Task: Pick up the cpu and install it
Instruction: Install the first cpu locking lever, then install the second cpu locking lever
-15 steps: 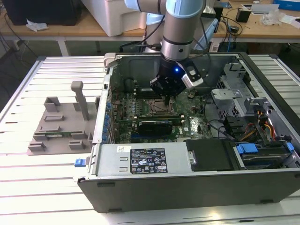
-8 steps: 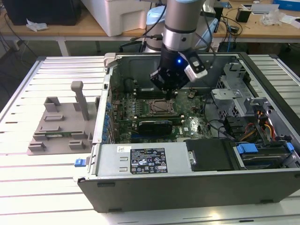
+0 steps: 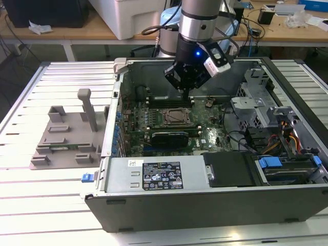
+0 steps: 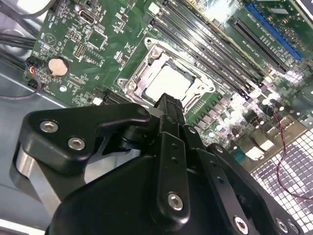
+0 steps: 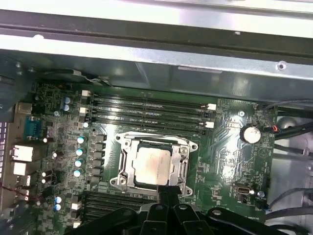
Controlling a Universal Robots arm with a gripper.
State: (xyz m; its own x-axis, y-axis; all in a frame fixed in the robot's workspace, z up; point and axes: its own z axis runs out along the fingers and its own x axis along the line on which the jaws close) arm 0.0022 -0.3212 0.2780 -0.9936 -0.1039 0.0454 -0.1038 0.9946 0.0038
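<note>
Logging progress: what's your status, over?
Gripper above the board, fingers together, empty. Cpu seated in socket. Nothing in the way.

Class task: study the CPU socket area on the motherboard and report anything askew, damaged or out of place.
Nothing stands out. The cpu lies flat and square inside its socket frame in both wrist views, and the gripper hangs just above the frame's edge. No damage or loose parts show on the motherboard.
</note>
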